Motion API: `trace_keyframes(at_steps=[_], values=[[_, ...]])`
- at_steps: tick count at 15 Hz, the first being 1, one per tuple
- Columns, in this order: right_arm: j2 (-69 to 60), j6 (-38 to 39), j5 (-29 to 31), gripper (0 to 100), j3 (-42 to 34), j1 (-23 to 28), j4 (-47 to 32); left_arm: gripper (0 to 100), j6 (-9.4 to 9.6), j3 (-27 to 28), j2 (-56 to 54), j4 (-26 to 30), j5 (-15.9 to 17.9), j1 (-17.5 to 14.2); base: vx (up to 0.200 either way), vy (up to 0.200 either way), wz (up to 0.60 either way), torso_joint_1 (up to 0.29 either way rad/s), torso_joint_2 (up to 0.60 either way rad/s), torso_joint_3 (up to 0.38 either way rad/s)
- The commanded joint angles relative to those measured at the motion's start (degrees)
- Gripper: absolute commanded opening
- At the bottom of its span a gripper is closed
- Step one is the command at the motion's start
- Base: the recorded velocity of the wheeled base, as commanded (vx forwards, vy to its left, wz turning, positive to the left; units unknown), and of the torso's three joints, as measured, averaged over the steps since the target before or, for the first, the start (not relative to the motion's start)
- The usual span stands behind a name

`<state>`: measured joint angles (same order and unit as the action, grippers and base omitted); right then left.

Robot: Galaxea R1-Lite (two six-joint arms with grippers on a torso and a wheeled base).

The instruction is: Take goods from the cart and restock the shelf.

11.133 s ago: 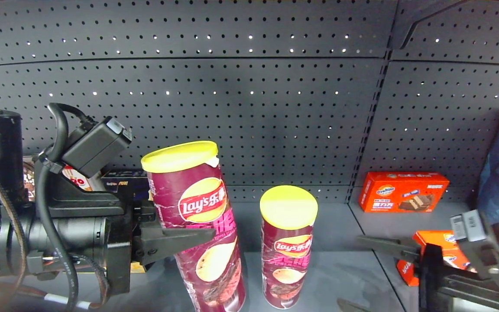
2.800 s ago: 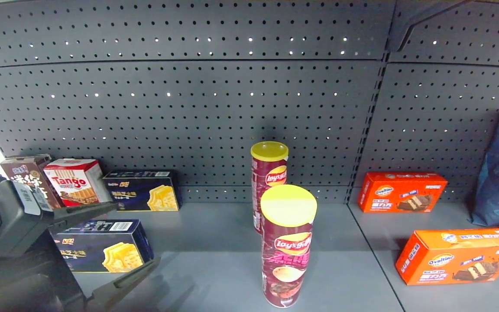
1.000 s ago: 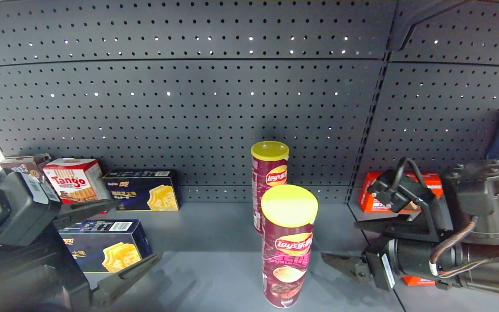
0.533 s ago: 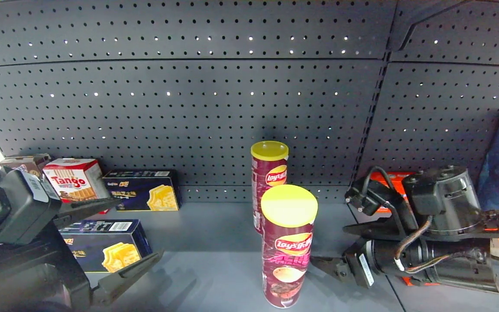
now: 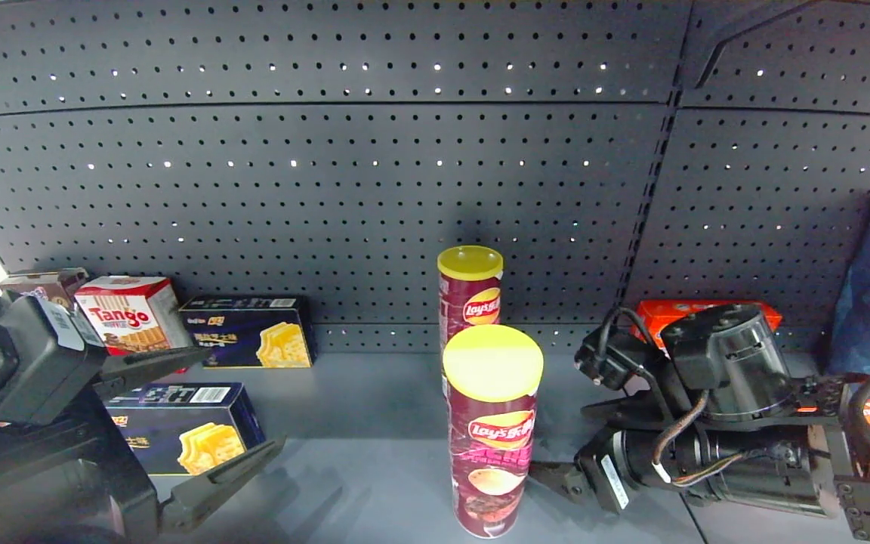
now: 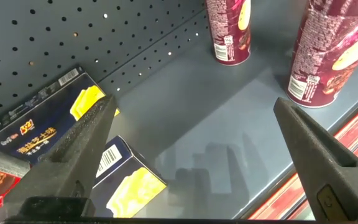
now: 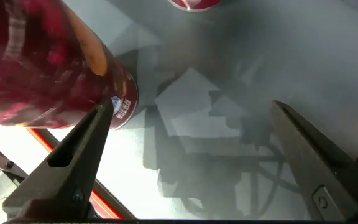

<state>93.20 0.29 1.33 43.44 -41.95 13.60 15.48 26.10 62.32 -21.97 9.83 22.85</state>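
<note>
Black left gripper (image 5: 245,397) has opened, fingers wide apart, empty. Purple front can (image 5: 492,442) on the shelf (image 5: 374,400) has nudged left, rear can (image 5: 470,298) unmoved. The right gripper (image 7: 188,112) has closed in, fingers spread, one against the front can, arm hiding most of the orange box (image 5: 695,311).

- The left gripper (image 5: 245,396) sits low on the robot's left, jaws spread wide, its two dark fingers (image 5: 149,363) angled forward and toward the middle.
- A black camera block (image 5: 23,366) rides on the left wrist above those fingers.
- The right arm (image 5: 714,462) lies nearly level, reaching in from the right and pointing left.
- The right gripper (image 5: 559,442) is likewise spread wide, its tips far apart in the right wrist view.
</note>
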Motion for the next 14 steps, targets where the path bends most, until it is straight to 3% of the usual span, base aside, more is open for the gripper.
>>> trace_keyframes(at_steps=[1,14], values=[[0.49,-0.03,-0.01,100,0.16,-0.06,0.02,100,-0.01,0.00,0.08,-0.01,0.02,0.01,0.000,0.000,0.00,0.000,0.00,0.000],[0.58,-0.03,0.08,100,-0.02,-1.65,0.02,100,-0.01,-0.17,-0.18,-0.01,-0.07,0.01,0.000,0.000,0.00,0.000,0.00,0.000]])
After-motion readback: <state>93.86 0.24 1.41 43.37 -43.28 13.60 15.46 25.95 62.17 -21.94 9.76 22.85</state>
